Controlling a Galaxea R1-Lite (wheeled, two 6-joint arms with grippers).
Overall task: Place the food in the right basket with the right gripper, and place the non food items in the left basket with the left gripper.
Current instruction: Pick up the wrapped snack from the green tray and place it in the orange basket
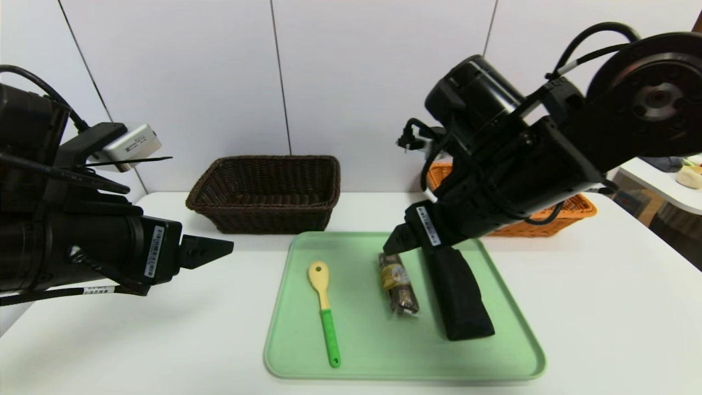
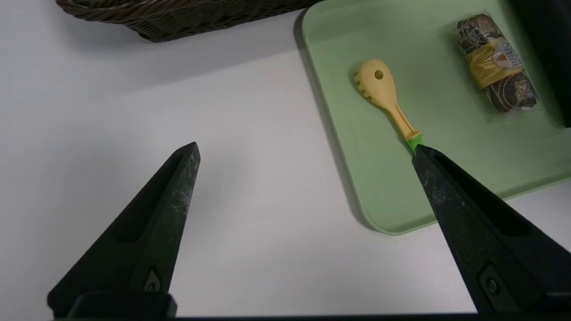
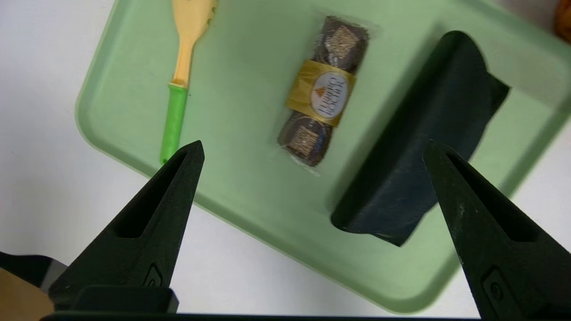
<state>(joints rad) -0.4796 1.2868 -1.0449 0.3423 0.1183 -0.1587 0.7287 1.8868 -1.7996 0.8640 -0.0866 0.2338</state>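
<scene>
While the food (image 3: 322, 93) lies on the tray (image 3: 250, 187) beyond them, the right gripper's (image 3: 312, 149) fingers (image 3: 185, 165) gape wide, empty.

A pale mint-green tray (image 1: 510, 351) sits on a plain white table (image 1: 603, 307). On the tray, below the black right gripper (image 3: 312, 149), lies the food (image 1: 398, 284): a dark brown roll in clear wrap with gold patterning, banded by a yellow-gold label with a white oval. Beside it is a solid black fabric case (image 1: 459, 296). Ahead of the black left gripper (image 2: 305, 151) lies a pale yellow spoon (image 1: 324, 307) with a bright green handle. Beyond the grippers stand a dark brown woven left basket (image 1: 266, 192) and an orange woven right basket (image 1: 570, 211). The wall behind is white with thin dark seams.
</scene>
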